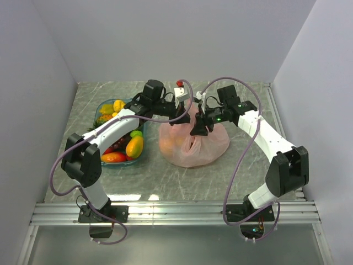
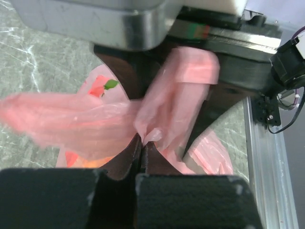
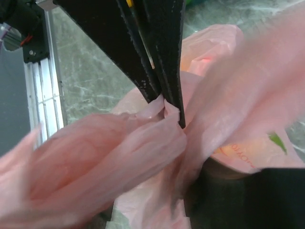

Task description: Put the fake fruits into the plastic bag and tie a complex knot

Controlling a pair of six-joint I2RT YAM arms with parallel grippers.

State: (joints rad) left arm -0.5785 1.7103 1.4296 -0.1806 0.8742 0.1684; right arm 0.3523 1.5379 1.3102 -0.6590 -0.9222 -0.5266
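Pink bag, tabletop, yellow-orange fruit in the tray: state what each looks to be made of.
Pink bag: thin plastic film, apparently; it is translucent and crinkled, and fruit colours show through.
Tabletop: grey-green veined stone look with a dull sheen; possibly laminate or a printed sheet.
Yellow-orange fruit: likely moulded plastic, smooth and glossy.

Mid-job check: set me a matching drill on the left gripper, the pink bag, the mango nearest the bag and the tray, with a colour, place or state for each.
Things:
1. left gripper
2. plastic bag
3. mango
4. tray

Colour, place or state:
a. teal, left of the bag
b. yellow-orange, lying in the tray at its side nearest the bag
c. shut on a fold of pink plastic
d. pink and translucent

Pairs: 1-c, 2-d, 3-b, 4-a.
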